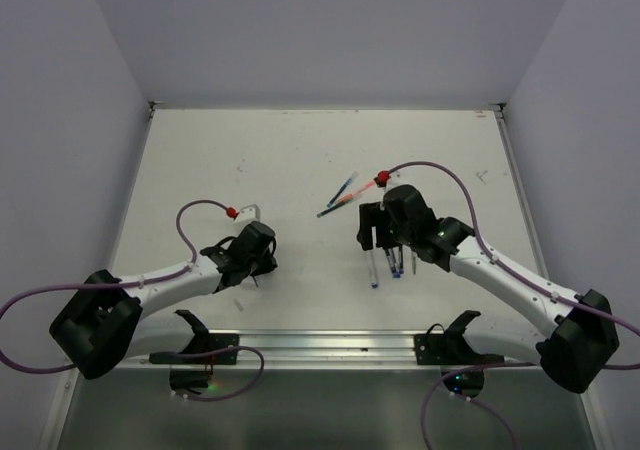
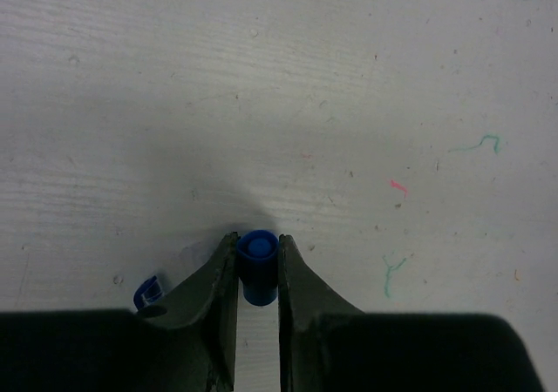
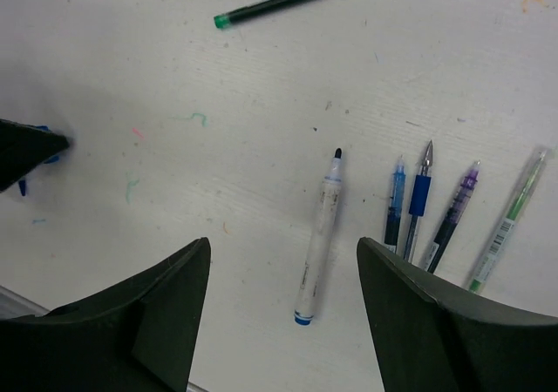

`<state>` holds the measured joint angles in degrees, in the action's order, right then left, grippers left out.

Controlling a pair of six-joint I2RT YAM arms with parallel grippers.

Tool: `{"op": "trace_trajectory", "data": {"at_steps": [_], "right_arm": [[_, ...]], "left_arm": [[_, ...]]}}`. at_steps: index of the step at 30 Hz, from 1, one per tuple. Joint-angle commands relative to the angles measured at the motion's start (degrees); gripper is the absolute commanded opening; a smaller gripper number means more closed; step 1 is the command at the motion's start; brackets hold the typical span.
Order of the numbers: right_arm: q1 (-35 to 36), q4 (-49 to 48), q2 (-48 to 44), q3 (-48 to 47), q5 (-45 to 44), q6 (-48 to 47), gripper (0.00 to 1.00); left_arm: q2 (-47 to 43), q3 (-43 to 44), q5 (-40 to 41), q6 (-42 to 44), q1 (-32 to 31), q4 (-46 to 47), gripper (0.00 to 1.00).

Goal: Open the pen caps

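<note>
Left fingers (image 2: pixel 218 296) narrow, clamped on blue cap (image 2: pixel 258 266), cap upright between tips, low over desk (image 2: pixel 261 78). Second blue cap (image 2: pixel 149 293) lies on desk just beside left fingers, not touched. Right fingers (image 3: pixel 148 314) wide apart, holding nothing, hovering above white marker (image 3: pixel 318 235), its dark tip bare. Four pens (image 3: pixel 418 202) lie in row just right of marker, tips bare. Green pen (image 3: pixel 288 0) farther off, among other pens
</note>
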<state>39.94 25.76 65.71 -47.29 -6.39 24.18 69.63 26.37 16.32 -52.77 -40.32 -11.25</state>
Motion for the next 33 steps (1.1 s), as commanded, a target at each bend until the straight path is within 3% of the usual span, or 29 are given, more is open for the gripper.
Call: {"op": "trace_trajectory", "data": {"at_steps": [1,9,18,23,25,29,33], "right_arm": [[-0.3,2.2,-4.1,-2.6,0.5,-1.0,0.72],[-0.3,3.0,-6.4,-2.5,0.9,-1.1,0.74],[-0.2,2.5,-5.6,-0.8,1.1,-1.0,0.74],[-0.2,2.0,-5.4,0.0,1.0,-0.4,0.74],[-0.3,2.1,-5.2,-0.2,0.8,-0.2,0.75],[-0.3,4.3,-4.9,-1.1,-1.8,1.2,0.84],[-0.3,6.2,-4.5,-2.9,-4.1,3.1,0.95]], "left_arm": [[1.2,0.0,2.4,-1.8,-0.2,-2.8,0.20],[-0.1,0.2,3.7,-3.3,-0.2,-5.5,0.36],[-3.8,1.4,4.9,-3.0,-0.5,-6.9,0.40],[-6.5,7.5,5.5,0.4,-1.3,-7.2,0.44],[-7.7,9.3,5.7,2.3,-1.9,-6.3,0.54],[-7.4,13.5,4.1,8.2,-1.9,0.1,0.62],[1.7,20.0,-1.4,17.3,-1.9,5.1,0.64]]}}
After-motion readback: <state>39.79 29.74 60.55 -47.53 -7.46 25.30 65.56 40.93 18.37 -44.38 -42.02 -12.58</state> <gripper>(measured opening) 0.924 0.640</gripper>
